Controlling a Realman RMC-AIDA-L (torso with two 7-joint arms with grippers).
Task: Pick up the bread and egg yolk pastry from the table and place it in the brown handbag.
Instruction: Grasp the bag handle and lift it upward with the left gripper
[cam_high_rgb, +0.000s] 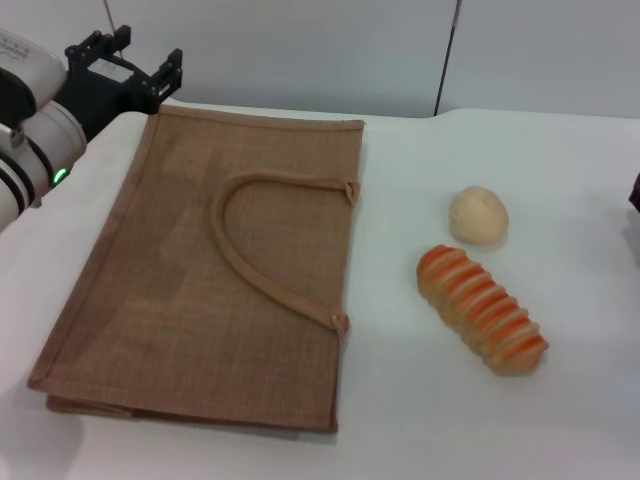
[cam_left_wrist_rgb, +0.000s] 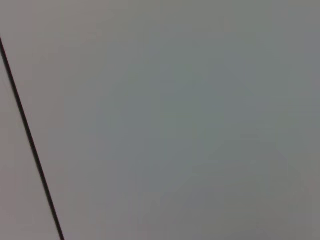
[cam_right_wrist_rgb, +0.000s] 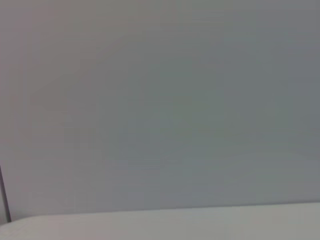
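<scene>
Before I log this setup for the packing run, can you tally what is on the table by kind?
Bread, striped loaf: 1
Egg yolk pastry, pale round ball: 1
Brown handbag, lying flat: 1
Total: 3 things, all apart from the left gripper, which is at the bag's far corner.
</scene>
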